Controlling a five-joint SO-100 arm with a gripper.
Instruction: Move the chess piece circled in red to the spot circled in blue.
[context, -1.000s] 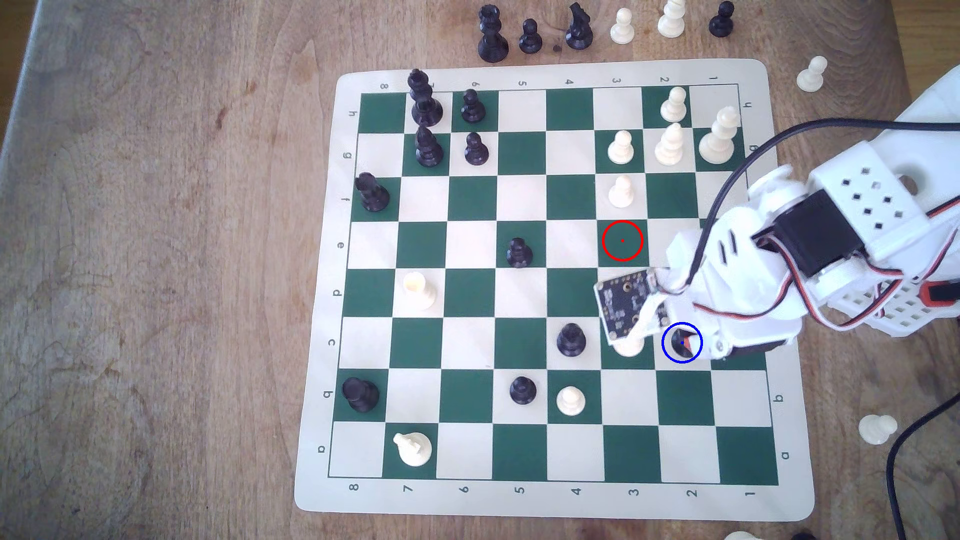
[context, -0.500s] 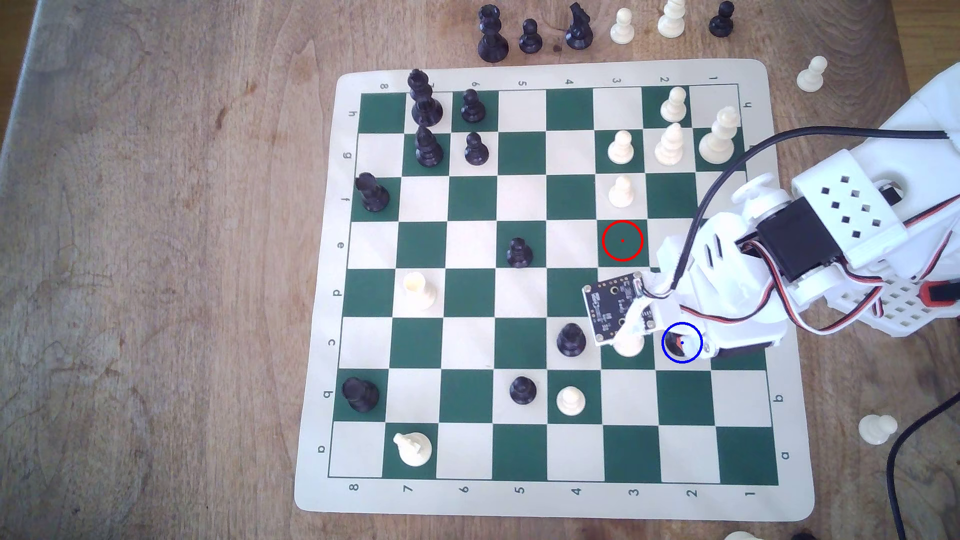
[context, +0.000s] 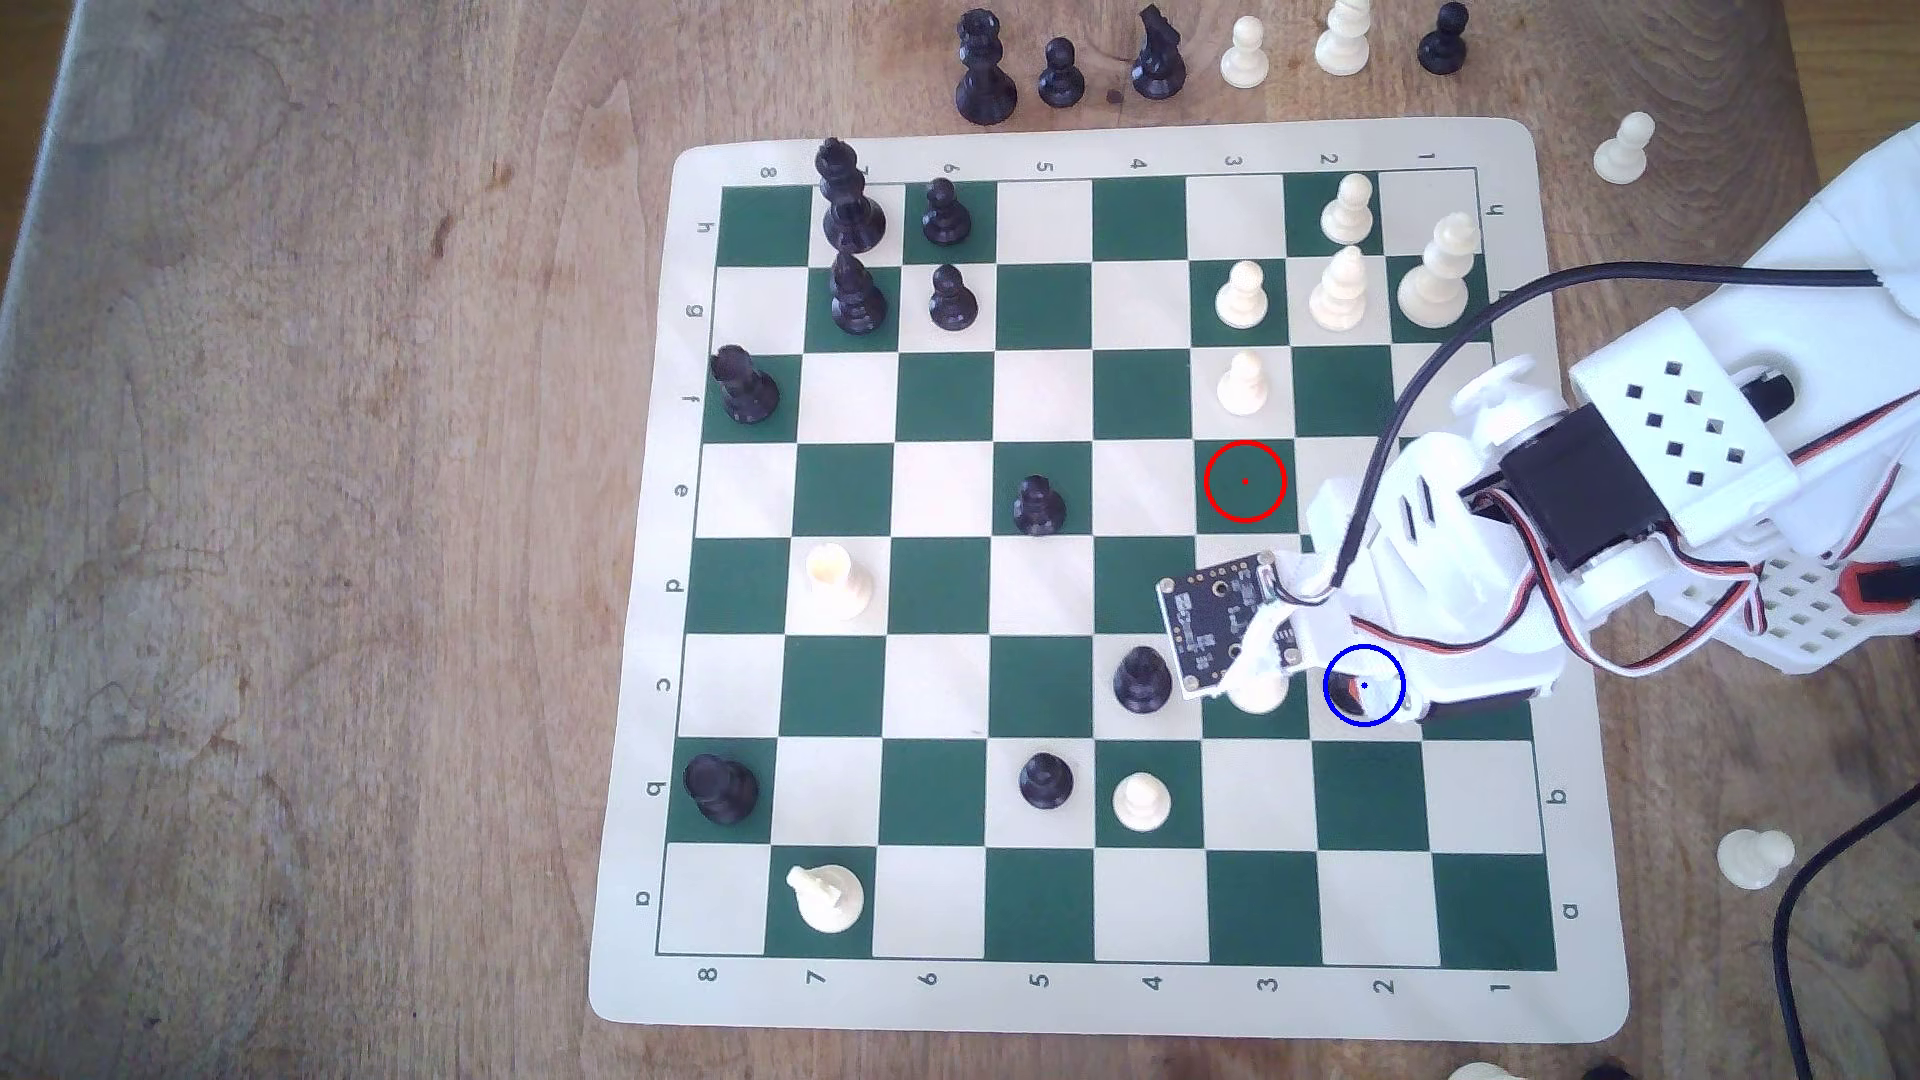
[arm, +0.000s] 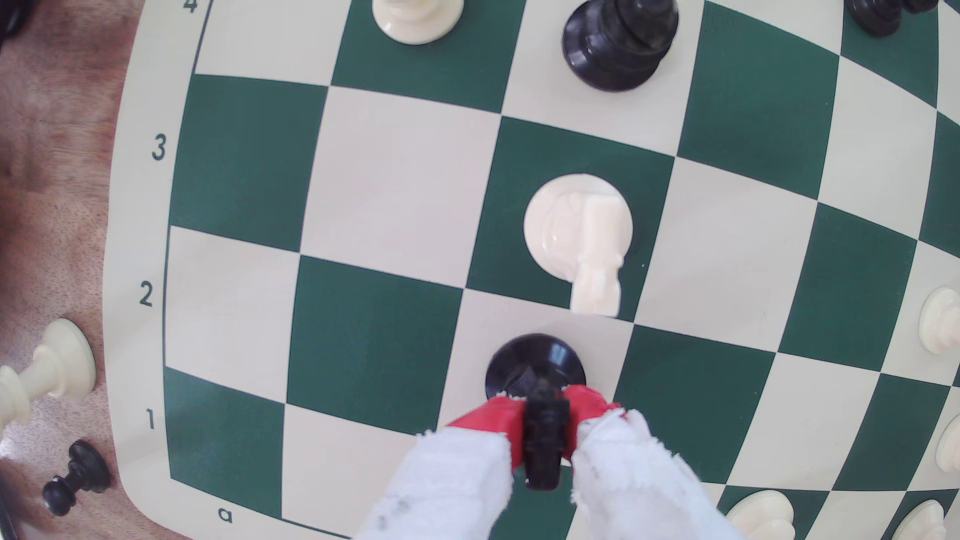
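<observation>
The black knight (arm: 540, 410) sits clamped between the two red fingertips (arm: 488, 418) of the gripper (arm: 540, 423), its round base over a cream-white square. In the exterior view a sliver of the black knight (context: 1349, 687) shows inside the blue ring, so it is at the blue-ringed square (context: 1387, 717), which lies in the second file from the chessboard's numbered "1" side, in row c. Whether the base touches the board cannot be told.

The gripper (context: 1361, 685) reaches in from the exterior view's right, its fingers wrapped in white padding (arm: 447, 477) behind the red tips. On the green square just beside the knight stands a cream-white knight (arm: 579, 233), half hidden in the exterior view under the wrist's circuit board (context: 1218, 623). Beyond it a black piece (context: 1141, 680) stands on the next square of row c.

The red-ringed green square (context: 1245, 481) lies two rows toward the board's h edge and one file over, bare inside its ring. A white pawn (context: 1242, 382) stands on the square beside it toward that edge.

The chessboard (context: 1101, 1002) rests on a wooden table (context: 312, 519), where captured pieces (context: 1060, 73) stand off the board's h edge.
</observation>
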